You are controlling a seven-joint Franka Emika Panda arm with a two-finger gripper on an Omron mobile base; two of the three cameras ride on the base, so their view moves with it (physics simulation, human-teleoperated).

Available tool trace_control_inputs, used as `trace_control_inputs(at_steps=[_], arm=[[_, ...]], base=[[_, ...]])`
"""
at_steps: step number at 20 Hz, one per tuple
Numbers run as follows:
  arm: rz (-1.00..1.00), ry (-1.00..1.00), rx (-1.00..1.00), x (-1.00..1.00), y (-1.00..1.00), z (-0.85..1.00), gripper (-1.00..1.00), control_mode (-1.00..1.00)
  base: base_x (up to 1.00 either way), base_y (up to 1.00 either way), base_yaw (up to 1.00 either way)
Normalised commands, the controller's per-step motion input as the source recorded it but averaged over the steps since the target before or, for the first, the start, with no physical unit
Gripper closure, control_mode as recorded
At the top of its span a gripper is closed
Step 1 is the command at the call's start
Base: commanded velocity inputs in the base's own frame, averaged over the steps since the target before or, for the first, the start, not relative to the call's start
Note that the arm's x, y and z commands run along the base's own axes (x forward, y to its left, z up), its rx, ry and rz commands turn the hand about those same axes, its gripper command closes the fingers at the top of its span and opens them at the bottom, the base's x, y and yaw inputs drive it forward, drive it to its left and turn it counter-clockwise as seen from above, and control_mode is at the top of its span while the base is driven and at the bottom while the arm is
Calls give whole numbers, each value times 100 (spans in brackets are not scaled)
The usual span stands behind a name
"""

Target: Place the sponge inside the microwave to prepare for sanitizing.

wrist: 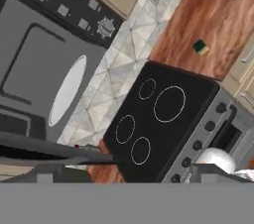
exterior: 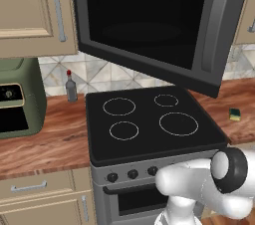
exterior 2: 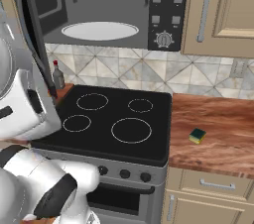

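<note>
Judging by its look, the sponge (exterior 2: pixel 197 136) should be light, soft and springy, a small yellow block with a dark green scrubbing layer on top. We expect it to squash under pressure rather than slip, and nothing about it seems fragile. We would take it across its two longer sides, low on the yellow body, coming down from above and closing gently so it does not pop out sideways.

It lies flat on the wooden counter (exterior 2: pixel 223 119), to the right of the stove (exterior 2: pixel 114 119) and well apart from the burner rings, with nothing touching it. The microwave (exterior 2: pixel 106 10) hangs above the stove with its door (exterior: pixel 149 15) swung wide open.

Our gripper is spread wide and carries nothing; the hand looks down on the scene from high up, far from the sponge.

From the left base view we mostly get the dark glass of the open door, which hides the cavity, plus an olive-green appliance (exterior: pixel 17 99) and a small bottle (exterior: pixel 71 87) on the left counter. From the right base view we see straight into the cavity: the white turntable (exterior 2: pixel 99 30) and the button panel with its dial (exterior 2: pixel 166 10).
</note>
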Motion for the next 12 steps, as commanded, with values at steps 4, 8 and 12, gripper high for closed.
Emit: trace_control_inputs(at_steps=[4, 8, 12], arm=[[13, 12, 88, 47, -99, -1, -100, -100], [6, 12, 72, 62, -66, -41, -100, -100], [15, 3, 31, 46, -8, -58, -100, -100]], base=[[0, 0, 0], [0, 0, 0], [0, 0, 0]])
